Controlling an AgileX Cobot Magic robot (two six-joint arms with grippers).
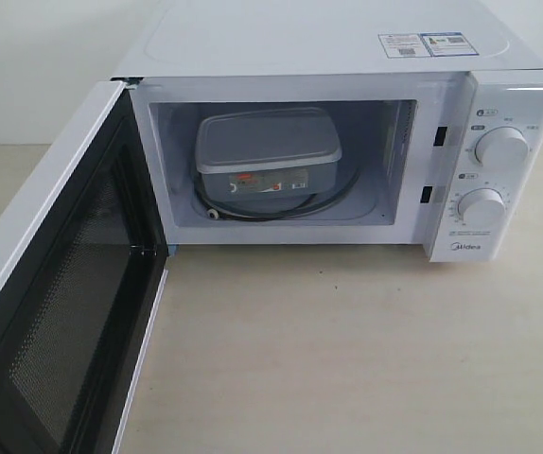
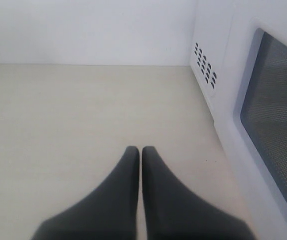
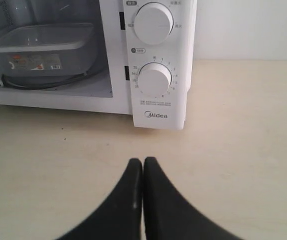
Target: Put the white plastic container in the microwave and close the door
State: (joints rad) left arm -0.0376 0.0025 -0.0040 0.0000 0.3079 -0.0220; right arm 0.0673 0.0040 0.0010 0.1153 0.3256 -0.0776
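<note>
Pale wood-grain tabletop [image 1: 347, 359] carries the microwave [image 1: 328, 38], which stands against a plain white wall. You have the door [image 1: 54, 312] swung wide open on the left of the exterior view, with its black mesh-lined inner face turned toward the camera.

The white plastic container [image 1: 267, 151] sits inside the cavity on the glass turntable [image 1: 333, 200]. Its lid is on and its red-and-grey label faces the opening. It rests left of the cavity's centre.

The upper dial [image 1: 501, 148] and the lower dial [image 1: 482, 208] are on the right-hand panel, with the Midea logo below them. Two stickers [image 1: 423, 43] lie on the top near the front right corner.

Your left jaws are pressed together tip to tip. They hang over bare tabletop beside the door's outer face and its dark window, clear of both.

Your right jaws are likewise pressed together. They hang over the tabletop in front of the control panel and do not touch it.
</note>
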